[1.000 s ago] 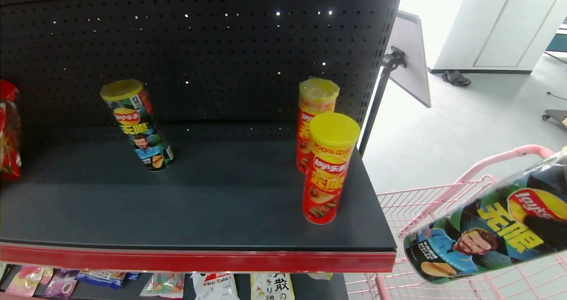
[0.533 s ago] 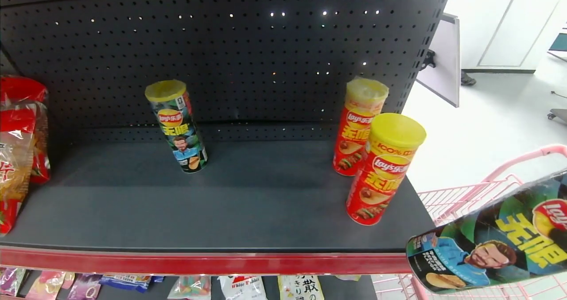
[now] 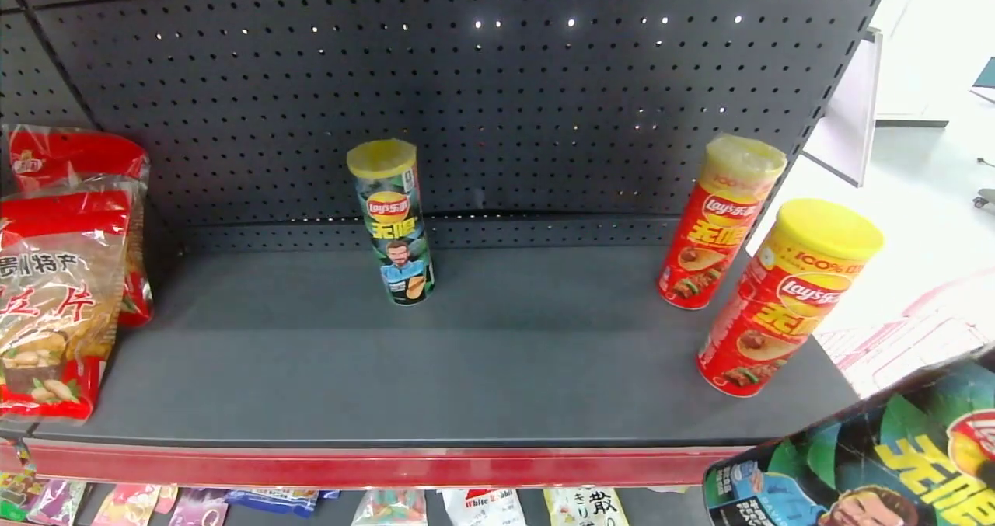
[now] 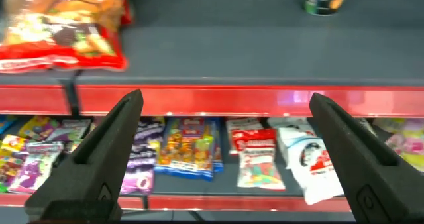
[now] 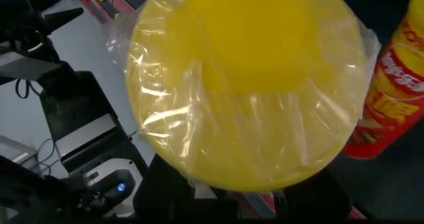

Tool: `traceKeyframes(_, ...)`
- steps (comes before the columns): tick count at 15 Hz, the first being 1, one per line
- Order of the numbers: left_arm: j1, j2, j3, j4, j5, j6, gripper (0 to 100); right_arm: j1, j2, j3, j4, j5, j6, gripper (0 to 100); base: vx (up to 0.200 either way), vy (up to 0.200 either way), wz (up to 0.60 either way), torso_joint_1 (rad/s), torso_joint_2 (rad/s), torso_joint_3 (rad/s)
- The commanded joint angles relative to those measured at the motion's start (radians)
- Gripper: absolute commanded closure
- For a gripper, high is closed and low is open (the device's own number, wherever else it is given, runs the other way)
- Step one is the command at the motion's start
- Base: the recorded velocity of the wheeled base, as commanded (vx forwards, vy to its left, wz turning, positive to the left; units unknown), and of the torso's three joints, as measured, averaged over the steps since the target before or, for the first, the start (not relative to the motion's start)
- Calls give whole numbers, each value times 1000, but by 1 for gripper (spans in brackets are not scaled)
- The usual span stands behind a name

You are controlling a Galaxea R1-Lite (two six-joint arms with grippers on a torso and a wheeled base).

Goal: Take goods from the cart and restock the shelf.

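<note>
A green and black chips can with a yellow lid stands upright near the back of the dark shelf. Two red chips cans stand at the shelf's right end. A second green chips can lies tilted in the air off the shelf's front right corner, held by my right arm. Its plastic-wrapped yellow lid faces the right wrist camera and hides the fingers. My left gripper is open and empty, low in front of the shelf's red front edge.
Red snack bags lean at the shelf's left end. Small packets lie on the lower shelf. The pink cart shows to the right of the shelf. The wide middle of the shelf is bare between the green can and the red cans.
The whole head picture has shifted right, so the camera has turned left. The held green can now sits lower and farther right in the picture.
</note>
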Motion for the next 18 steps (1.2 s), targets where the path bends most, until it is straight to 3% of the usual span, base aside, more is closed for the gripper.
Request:
traceKeyframes(1,0,1,1,-1,0,0,0,29,56,-3,-5,-3,-1,100,0,200,0,2,7,2)
traceKeyframes(11,0,1,1,-1,0,0,0,29,127,-3,-26,-5,-1,100,0,200,0,1,4,0)
traceKeyframes(18,0,1,1,-1,0,0,0,-1,115,0,-28,-37,20,100,0,0,0,0,0,0)
